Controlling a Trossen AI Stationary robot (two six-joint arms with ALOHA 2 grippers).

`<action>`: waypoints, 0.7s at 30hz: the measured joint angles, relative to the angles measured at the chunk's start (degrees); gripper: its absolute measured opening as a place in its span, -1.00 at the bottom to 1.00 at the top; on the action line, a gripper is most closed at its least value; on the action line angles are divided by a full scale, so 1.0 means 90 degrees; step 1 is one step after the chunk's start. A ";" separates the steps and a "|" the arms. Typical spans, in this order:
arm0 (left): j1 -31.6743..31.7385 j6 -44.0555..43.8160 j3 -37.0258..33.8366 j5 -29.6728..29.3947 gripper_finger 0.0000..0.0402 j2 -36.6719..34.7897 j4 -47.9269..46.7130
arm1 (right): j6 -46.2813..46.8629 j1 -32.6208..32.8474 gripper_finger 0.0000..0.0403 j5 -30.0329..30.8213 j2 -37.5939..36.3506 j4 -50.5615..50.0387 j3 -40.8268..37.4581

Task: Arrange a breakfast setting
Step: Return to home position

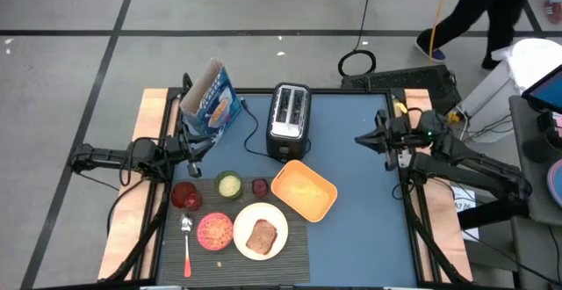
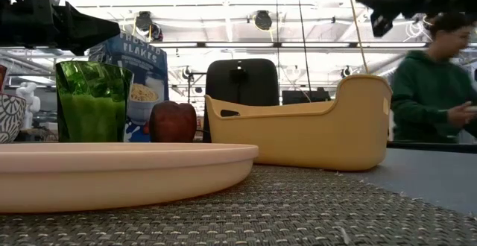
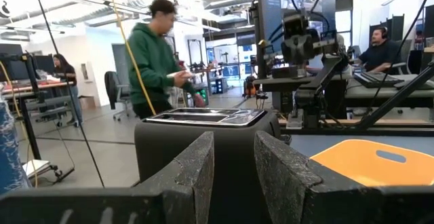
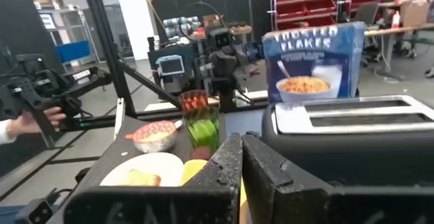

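On the dark ribbed placemat (image 1: 290,242) at the table's near edge sit a white plate (image 1: 246,215) bearing a toast slice (image 1: 262,236), a pink bowl (image 1: 215,230), a green cup (image 1: 229,184), a red glass (image 1: 186,195) and a red-handled spoon (image 1: 187,246). My left gripper (image 1: 197,147) hovers level by the cereal box, above the red glass, fingers (image 3: 196,166) apart with nothing between them. My right gripper (image 1: 360,138) hangs in the air right of the toaster, pointing toward the table's left, its fingers (image 4: 227,159) shut and empty.
A silver-black toaster (image 1: 290,120) and a blue cereal box (image 1: 211,101) stand at the back. A yellow basket (image 1: 304,190) sits partly on the placemat's back right corner, and a small dark red object (image 1: 260,186) beside the cup. A person (image 2: 428,82) moves beyond the table's far side.
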 joint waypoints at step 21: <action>0.0000 -0.0006 0.0002 0.0002 -0.43 0.0002 0.0002 | 0.0019 0.0005 -1.00 0.0832 -0.0096 0.3688 -0.2664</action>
